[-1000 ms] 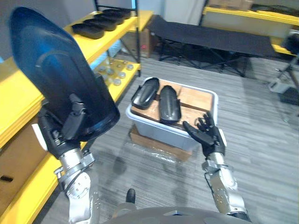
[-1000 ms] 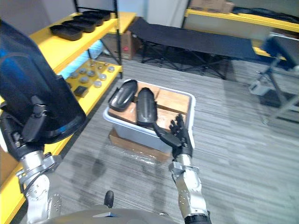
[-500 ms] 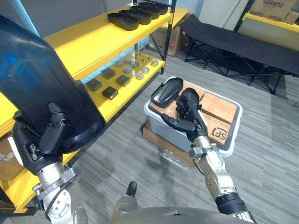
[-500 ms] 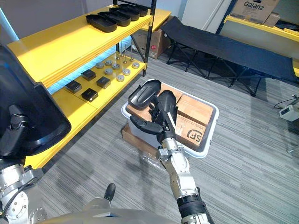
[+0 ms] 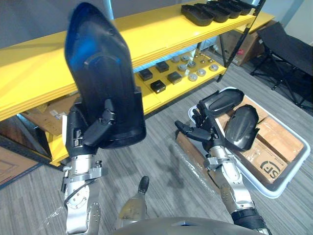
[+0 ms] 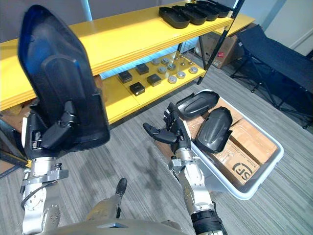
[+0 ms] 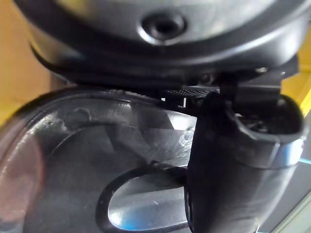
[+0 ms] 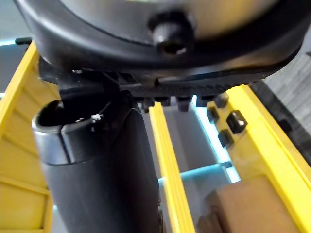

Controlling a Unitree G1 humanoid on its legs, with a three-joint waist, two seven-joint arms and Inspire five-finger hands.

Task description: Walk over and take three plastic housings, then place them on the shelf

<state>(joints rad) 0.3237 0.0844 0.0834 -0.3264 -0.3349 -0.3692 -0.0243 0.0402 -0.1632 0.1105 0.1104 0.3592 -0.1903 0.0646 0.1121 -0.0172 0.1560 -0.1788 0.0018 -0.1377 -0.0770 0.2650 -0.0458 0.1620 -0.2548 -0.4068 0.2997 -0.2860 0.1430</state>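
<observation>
Left hand (image 5: pixel 90 134): I see it clamped on one plastic housing (image 5: pixel 102 83), upright before the yellow shelf (image 5: pixel 161 29).
Right hand (image 5: pixel 204 134): fingers spread, left of the bin (image 5: pixel 288 172).
Spare housings (image 5: pixel 242 126): two, inside it.

Grey plank floor (image 6: pixel 293 161), a long yellow shelf (image 6: pixel 132 34), a black folding cot (image 6: pixel 279 54) beyond.

- The left hand (image 5: pixel 90 134) and right hand (image 5: pixel 203 131) are moulded in black; a white patch is borne on the left one's side.
- The left forearm (image 5: pixel 78 210) and right forearm (image 5: pixel 230 182) are clad in silver-grey metal.
- A recessed screw (image 7: pixel 163 24) is set in dark casing.
</observation>
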